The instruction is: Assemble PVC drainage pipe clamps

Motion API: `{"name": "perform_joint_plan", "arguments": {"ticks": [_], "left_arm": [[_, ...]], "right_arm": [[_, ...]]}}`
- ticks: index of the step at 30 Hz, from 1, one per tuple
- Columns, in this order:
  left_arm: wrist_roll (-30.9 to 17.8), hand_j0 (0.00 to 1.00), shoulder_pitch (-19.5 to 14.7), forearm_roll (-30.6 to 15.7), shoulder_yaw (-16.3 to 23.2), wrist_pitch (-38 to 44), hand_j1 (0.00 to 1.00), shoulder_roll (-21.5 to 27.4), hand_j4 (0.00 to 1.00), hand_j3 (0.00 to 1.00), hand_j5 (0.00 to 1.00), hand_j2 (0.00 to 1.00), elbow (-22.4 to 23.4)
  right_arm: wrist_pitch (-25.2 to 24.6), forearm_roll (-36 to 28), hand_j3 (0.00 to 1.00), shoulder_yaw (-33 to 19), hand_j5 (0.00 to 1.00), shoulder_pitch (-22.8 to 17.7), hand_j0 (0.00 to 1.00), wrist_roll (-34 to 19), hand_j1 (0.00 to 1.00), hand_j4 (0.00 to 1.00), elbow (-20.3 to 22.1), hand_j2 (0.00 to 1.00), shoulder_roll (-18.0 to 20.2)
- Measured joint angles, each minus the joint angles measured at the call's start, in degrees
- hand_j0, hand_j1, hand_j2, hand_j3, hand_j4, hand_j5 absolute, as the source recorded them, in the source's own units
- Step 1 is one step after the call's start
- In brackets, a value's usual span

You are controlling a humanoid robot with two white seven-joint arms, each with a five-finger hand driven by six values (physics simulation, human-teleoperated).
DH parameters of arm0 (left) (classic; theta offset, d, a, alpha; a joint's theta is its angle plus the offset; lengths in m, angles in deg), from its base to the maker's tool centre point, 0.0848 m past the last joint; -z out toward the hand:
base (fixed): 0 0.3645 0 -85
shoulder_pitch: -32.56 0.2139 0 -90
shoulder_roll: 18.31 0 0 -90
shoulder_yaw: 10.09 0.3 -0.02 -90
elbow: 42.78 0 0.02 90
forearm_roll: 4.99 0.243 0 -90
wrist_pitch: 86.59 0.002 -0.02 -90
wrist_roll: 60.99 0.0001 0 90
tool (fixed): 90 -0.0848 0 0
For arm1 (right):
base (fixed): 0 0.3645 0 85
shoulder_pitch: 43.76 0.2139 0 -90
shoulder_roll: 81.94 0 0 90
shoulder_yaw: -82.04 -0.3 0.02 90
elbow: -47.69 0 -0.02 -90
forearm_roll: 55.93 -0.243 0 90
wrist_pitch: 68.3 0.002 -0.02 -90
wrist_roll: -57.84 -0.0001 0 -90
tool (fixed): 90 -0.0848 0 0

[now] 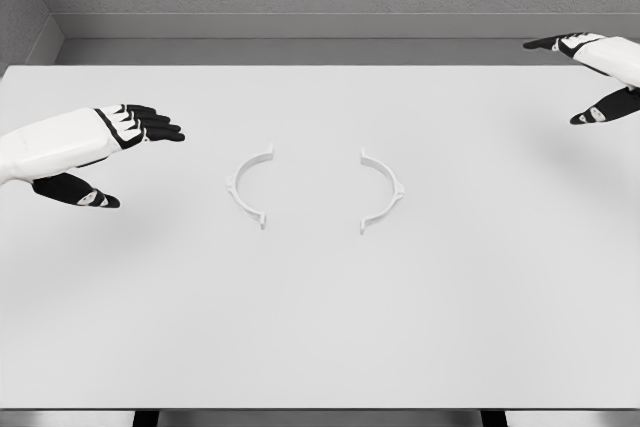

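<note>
In the head view, nothing of the assembly was done yet — the two clamp halves lay flat and well apart near the middle of the white table (320, 347). The left clamp half (248, 187) bulged toward the table's left edge, the right clamp half (384, 190) toward its right edge, so their open sides faced each other; each ran lengthwise from the far edge toward the near edge. The left hand (120, 142) hovered by the left edge, fingers extended, thumb spread below, holding nothing. The right hand (595, 72) hung at the far right corner — likewise spread and empty. Grasping and joining both halves remained.
</note>
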Motion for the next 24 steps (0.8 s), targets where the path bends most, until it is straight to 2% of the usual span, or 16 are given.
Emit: {"name": "perform_joint_plan", "arguments": {"ticks": [2, 4, 6, 10, 15, 17, 24], "left_arm": [[0.0, 1.00, -0.3, -0.1, 0.0, 0.0, 1.00, 0.0, 1.00, 1.00, 1.00, 1.00, 0.0], [-0.9, 1.00, -2.3, 0.0, 0.0, 0.0, 1.00, -0.7, 1.00, 1.00, 1.00, 1.00, 0.3], [-2.8, 1.00, -4.6, 0.2, 0.0, 0.0, 1.00, -2.7, 1.00, 1.00, 1.00, 1.00, 0.8], [-4.8, 1.00, -6.0, 1.6, 0.2, 0.0, 1.00, -6.8, 1.00, 1.00, 1.00, 1.00, 1.7], [-5.3, 1.00, -6.9, 6.6, 0.5, 0.0, 1.00, -11.5, 1.00, 1.00, 1.00, 1.00, 3.7], [-5.4, 1.00, -8.2, 8.4, 0.5, 0.0, 1.00, -13.2, 1.00, 1.00, 1.00, 1.00, 5.5], [-5.5, 1.00, -9.0, 14.1, 0.5, 0.0, 1.00, -18.2, 1.00, 1.00, 1.00, 1.00, 10.8]], "right_arm": [[0.0, 0.0, 1.00, 0.0, 1.00, -0.1, 1.00, -0.1, 1.00, 1.00, 0.0, 1.00, -0.3], [0.0, 0.0, 1.00, 0.5, 1.00, 0.2, 1.00, -0.2, 1.00, 1.00, 0.0, 1.00, -2.2], [0.0, 0.0, 1.00, 1.8, 1.00, 0.3, 1.00, -0.2, 1.00, 1.00, 0.0, 1.00, -4.6], [0.0, 0.1, 1.00, 5.1, 1.00, 0.1, 1.00, -0.2, 1.00, 1.00, 0.0, 1.00, -7.8], [0.0, 0.4, 1.00, 7.2, 1.00, 0.1, 1.00, -2.2, 1.00, 1.00, 0.0, 1.00, -11.2], [0.0, 0.4, 1.00, 8.0, 1.00, -0.1, 1.00, -3.7, 1.00, 1.00, -0.1, 1.00, -12.5], [0.0, 0.5, 1.00, 8.7, 1.00, -0.7, 1.00, -5.1, 1.00, 1.00, -0.1, 1.00, -15.6]]}}
